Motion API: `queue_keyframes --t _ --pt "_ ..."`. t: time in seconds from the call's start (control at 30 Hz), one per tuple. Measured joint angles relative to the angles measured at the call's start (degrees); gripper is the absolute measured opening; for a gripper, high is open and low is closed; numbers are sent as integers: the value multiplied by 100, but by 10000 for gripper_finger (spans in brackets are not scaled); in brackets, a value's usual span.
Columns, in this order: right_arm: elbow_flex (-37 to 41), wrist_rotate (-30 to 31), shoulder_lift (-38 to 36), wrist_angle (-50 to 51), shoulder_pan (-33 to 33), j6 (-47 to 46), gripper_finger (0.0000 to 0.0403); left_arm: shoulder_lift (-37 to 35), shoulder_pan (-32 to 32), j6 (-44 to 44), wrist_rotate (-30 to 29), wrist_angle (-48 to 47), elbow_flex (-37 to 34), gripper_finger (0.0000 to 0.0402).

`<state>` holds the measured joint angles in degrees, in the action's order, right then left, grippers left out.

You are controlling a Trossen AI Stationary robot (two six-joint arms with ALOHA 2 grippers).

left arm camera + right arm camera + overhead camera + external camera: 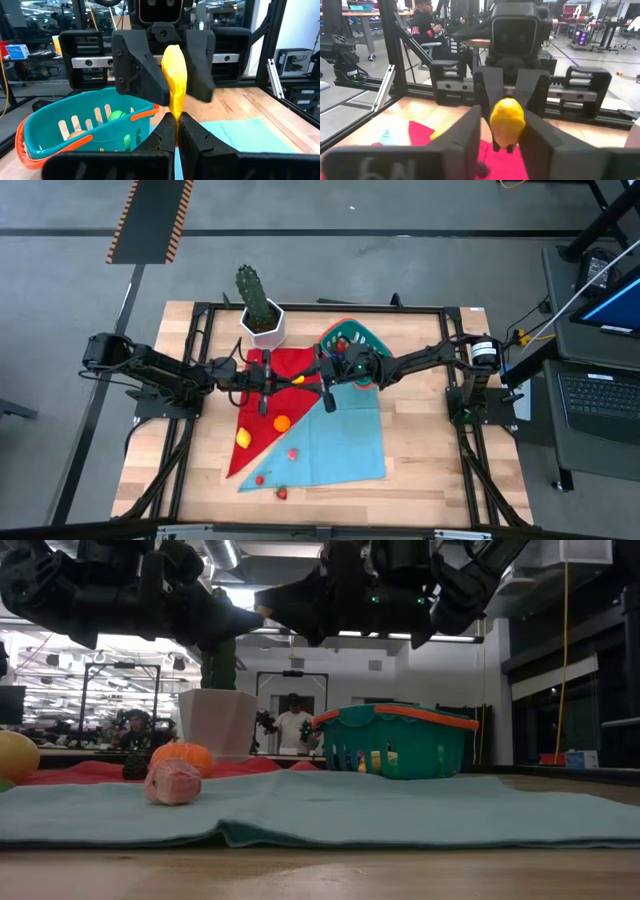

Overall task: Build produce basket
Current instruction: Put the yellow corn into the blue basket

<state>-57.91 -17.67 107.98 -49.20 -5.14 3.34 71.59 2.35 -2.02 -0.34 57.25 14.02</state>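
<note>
Up above the cloths, one banana [173,75] hangs mid-air between both arms. The left gripper [177,131] has its fingers pinched together on the lower tip, and the right gripper [504,131] has its fingers apart on either side of the fruit, w/ the jaws not seen touching it. The basket [352,340] sits just past them on the teal cloth [345,435], near the table's back edge, w/ a few pieces inside; can't count them. Loose produce on the cloths: 1 orange [282,422], 1 lemon [243,438], 3 small red berries [292,453]. A red cloth [262,415] lies beside the teal one. A cactus pot [263,323] stands at the back left.
</note>
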Motion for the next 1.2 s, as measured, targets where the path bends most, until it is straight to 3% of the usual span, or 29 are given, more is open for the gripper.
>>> queue_keyframes --t 0.17,0.23,0.43,0.7,1.03,1.2 --pt "2 0 0 24 -54 -60 33 0 0 48 9 -7 0 6" --pt "2 -6 0 40 -81 -136 19 0 0 175 4 -7 0 16" --pt "0 -24 -4 93 -119 -267 32 0 0 334 -11 -10 0 51" --pt "2 -24 -4 98 -125 -278 17 0 -4 337 -11 -9 0 80" --pt "4 -637 -10 214 -496 -762 17 -9 0 213 -98 -123 0 145" --pt "9 -631 -329 903 -668 -571 17 -253 -1 12 -190 -593 -5 167"
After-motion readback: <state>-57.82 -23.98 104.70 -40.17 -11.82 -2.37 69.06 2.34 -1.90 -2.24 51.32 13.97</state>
